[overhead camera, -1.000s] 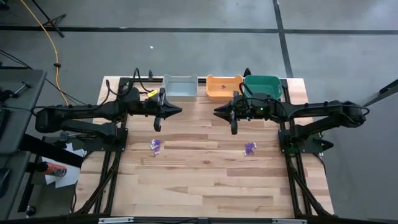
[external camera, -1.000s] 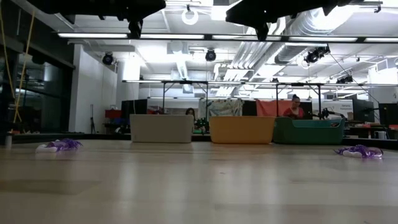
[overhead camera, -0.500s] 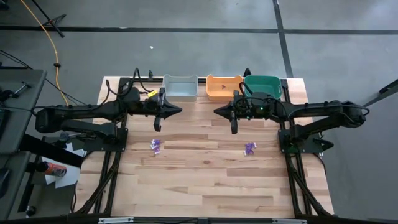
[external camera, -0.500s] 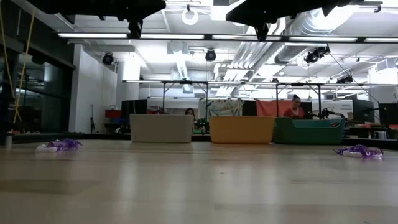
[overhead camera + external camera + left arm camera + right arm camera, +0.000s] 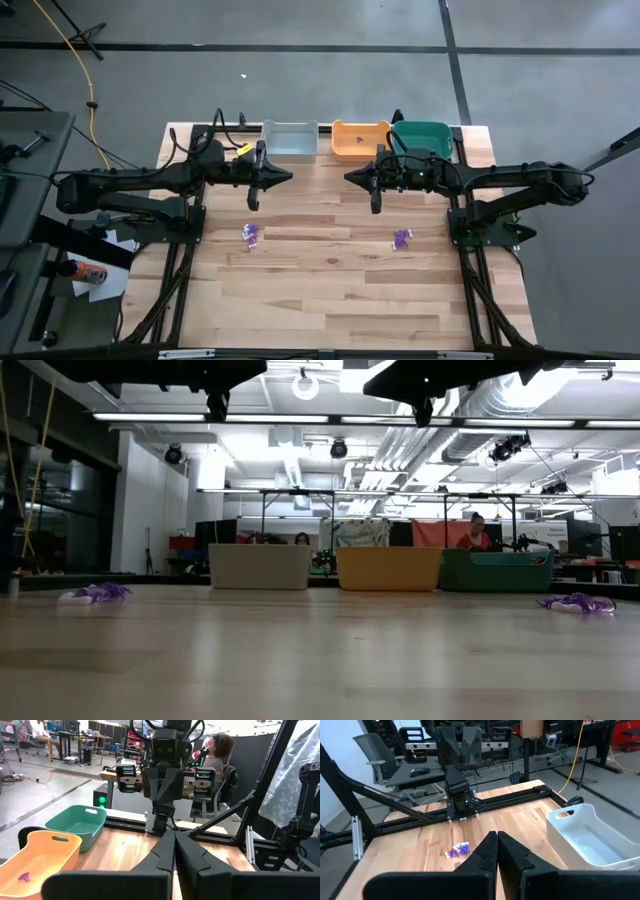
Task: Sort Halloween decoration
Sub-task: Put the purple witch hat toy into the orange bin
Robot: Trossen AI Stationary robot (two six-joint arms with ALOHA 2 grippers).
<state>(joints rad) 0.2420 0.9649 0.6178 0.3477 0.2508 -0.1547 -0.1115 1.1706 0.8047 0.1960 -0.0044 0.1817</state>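
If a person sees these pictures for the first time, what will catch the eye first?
Probably the two dark arms, meeting above the far half of the wooden table, with the left gripper and right gripper shut and empty. Next, the row of bins at the far edge: grey bin, orange bin, teal bin. Two small purple decorations lie apart mid-table.

Overhead camera looks straight down on the table point(image 5: 330, 290); a tabletop-level camera faces the three bins point(image 5: 388, 568); wrist cameras face each other across it.

Two purple trinket clusters point(image 5: 250, 233) point(image 5: 402, 238); three bins point(image 5: 290, 140) point(image 5: 360, 139) point(image 5: 421, 135).
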